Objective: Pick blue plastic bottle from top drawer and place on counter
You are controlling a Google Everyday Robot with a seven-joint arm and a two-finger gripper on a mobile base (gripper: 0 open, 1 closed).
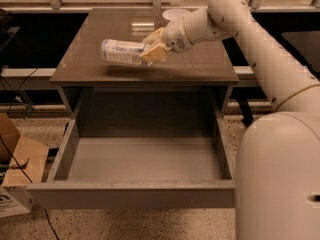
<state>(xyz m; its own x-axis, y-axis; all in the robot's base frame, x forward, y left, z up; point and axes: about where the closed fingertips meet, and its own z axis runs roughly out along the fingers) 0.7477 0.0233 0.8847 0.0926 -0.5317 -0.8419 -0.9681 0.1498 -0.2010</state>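
The blue plastic bottle (121,52) has a pale blue-and-white label and lies on its side in the air, just above the counter (200,64). My gripper (153,46) is opening at the bottle's right end, with tan fingers (156,53) on either side of it. The white arm reaches in from the right over the counter. The top drawer (145,159) stands pulled out below, its grey inside bare.
A white bowl (176,13) sits at the counter's back edge, behind the arm. Cardboard boxes (20,169) lie on the floor at the left. A dark chair base (246,115) stands behind the drawer at the right.
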